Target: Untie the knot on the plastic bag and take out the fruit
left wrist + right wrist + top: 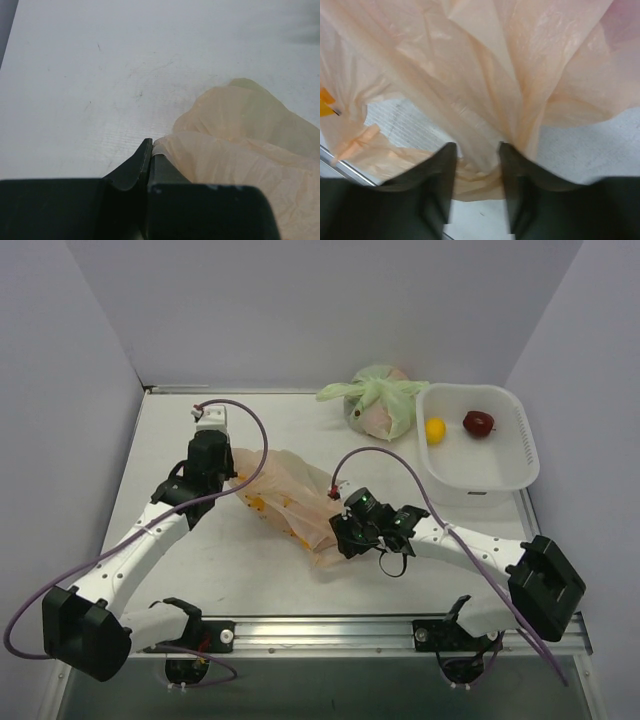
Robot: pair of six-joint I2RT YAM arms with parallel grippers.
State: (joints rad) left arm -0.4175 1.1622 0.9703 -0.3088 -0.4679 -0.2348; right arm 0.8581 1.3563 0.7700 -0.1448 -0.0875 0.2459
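The peach-orange plastic bag (290,495) is stretched between my grippers, its left end held up off the table. My left gripper (214,478) is shut on the bag's left edge; in the left wrist view its jaws (150,146) pinch a thin fold of film (235,155). My right gripper (350,532) is at the bag's near right end. Its jaws (477,150) stand apart with gathered film (485,90) between them. I see no tied knot. A yellow fruit (435,429) and a red fruit (478,423) lie in the white basket (520,455). No fruit shows inside the peach bag.
A knotted pale green bag (380,400) with a pinkish fruit inside sits at the back, left of the basket. Walls close the table on the left, back and right. A metal rail (400,625) runs along the near edge.
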